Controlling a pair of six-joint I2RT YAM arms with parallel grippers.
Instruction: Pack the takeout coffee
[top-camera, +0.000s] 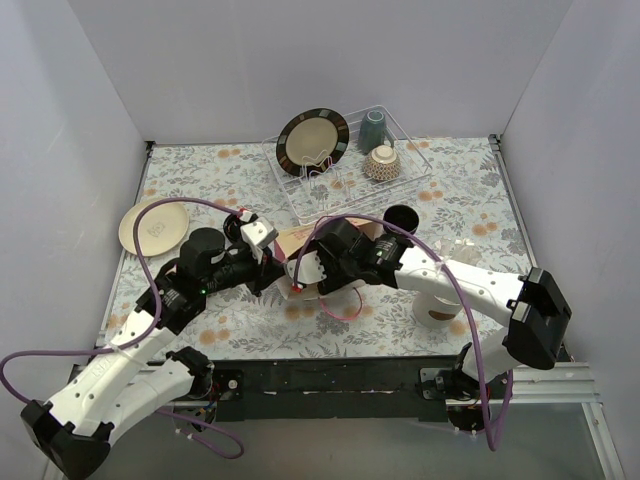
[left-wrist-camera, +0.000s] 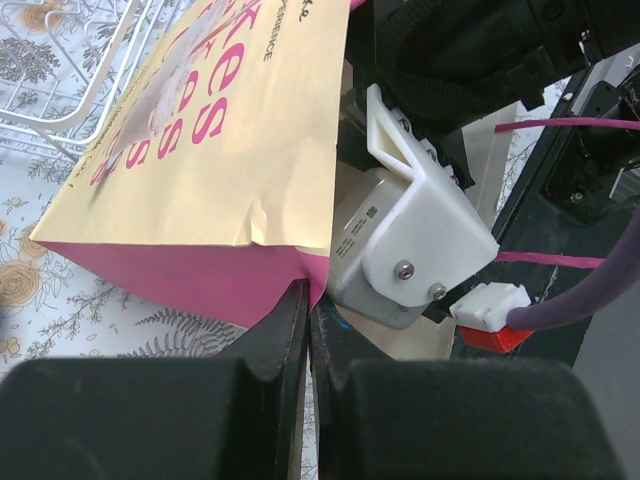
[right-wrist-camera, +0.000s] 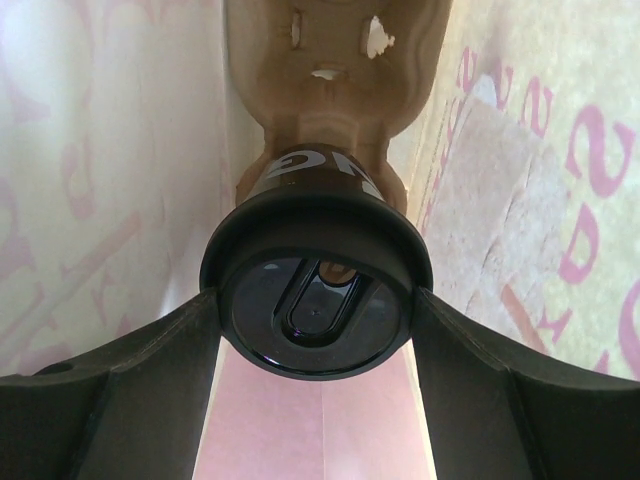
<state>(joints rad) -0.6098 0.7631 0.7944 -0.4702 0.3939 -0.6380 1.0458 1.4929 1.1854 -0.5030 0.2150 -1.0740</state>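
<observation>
The lidded black coffee cup (right-wrist-camera: 312, 185) is being held inside the paper bag (left-wrist-camera: 215, 150) by the widely parted right gripper (right-wrist-camera: 315, 305), base pointing away toward the pulp carrier (right-wrist-camera: 330, 60), while the bag's edge is being pinched by the closed left gripper (left-wrist-camera: 308, 312).

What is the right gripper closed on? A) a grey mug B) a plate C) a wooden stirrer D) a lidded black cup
D: the right gripper presses both sides of a lidded black cup inside the paper bag.
</observation>
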